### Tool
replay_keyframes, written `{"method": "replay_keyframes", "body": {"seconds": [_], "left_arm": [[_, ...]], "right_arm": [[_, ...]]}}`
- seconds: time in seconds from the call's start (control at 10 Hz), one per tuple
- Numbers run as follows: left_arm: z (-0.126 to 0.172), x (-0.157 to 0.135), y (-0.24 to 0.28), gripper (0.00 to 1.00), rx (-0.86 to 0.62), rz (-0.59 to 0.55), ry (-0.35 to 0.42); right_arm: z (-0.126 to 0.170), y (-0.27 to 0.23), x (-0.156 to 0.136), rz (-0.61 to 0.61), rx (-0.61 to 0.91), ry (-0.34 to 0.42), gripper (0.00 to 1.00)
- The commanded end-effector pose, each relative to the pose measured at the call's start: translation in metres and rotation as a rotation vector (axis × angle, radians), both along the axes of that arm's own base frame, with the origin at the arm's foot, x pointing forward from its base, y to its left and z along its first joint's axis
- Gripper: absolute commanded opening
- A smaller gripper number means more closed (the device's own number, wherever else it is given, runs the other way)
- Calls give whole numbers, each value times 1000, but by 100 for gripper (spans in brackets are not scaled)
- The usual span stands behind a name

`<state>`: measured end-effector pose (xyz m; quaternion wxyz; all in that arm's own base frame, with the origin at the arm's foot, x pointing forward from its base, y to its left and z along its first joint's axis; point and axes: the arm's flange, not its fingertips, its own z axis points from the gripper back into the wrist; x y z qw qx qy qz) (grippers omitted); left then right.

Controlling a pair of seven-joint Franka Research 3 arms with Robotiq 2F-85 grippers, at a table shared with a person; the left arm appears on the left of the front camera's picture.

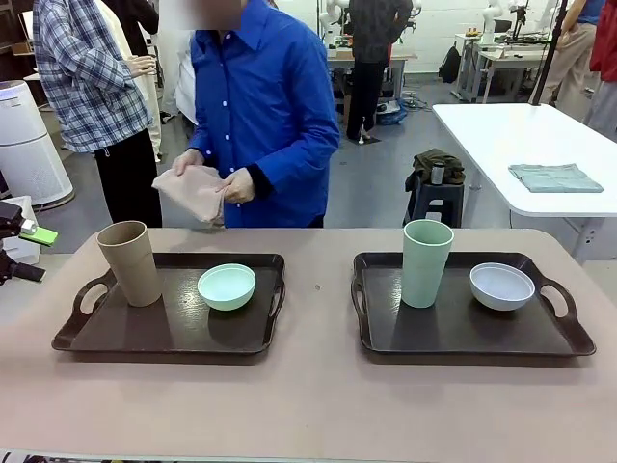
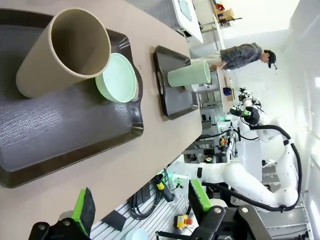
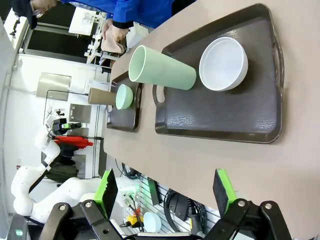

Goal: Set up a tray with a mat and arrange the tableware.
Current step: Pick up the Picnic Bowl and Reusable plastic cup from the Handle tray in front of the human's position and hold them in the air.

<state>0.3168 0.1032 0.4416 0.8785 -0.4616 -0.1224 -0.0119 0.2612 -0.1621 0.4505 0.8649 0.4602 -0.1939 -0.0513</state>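
left pincer (image 2: 141, 197): wide apart, tan cup (image 2: 65, 52) up ahead
right pincer (image 3: 165, 182): apart too, pale green cup (image 3: 160, 70) ahead

There are two trays, the left tray (image 1: 164, 333) and the right tray (image 1: 453, 333). On them stand two cups, a tan cup (image 1: 130, 262) and a green cup (image 1: 427, 262), and two bowls, a mint bowl (image 1: 227, 286) and a white bowl (image 1: 501, 285). The person holds one cloth (image 1: 193, 193), though its folds could hide a second piece.
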Motion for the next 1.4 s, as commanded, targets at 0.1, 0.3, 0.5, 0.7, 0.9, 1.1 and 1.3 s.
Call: {"method": "replay_keyframes", "body": {"seconds": [0.1,0.3,0.5,0.7,0.9,1.1,1.3], "left_arm": [[-1,-1,2,100,-14,-8,-9],[-1,-1,2,100,-14,-8,-9],[-1,-1,2,100,-14,-8,-9],[-1,-1,2,100,-14,-8,-9],[-1,-1,2,100,-14,-8,-9],[-1,-1,2,100,-14,-8,-9],[-1,-1,2,100,-14,-8,-9]], "right_arm": [[-1,-1,-3,7,13,4,100],[-1,-1,-3,7,13,4,100],[-1,-1,-3,7,13,4,100],[-1,-1,-3,7,13,4,100],[-1,-1,-3,7,13,4,100],[-1,-1,-3,7,13,4,100],[-1,-1,-3,7,13,4,100]]}}
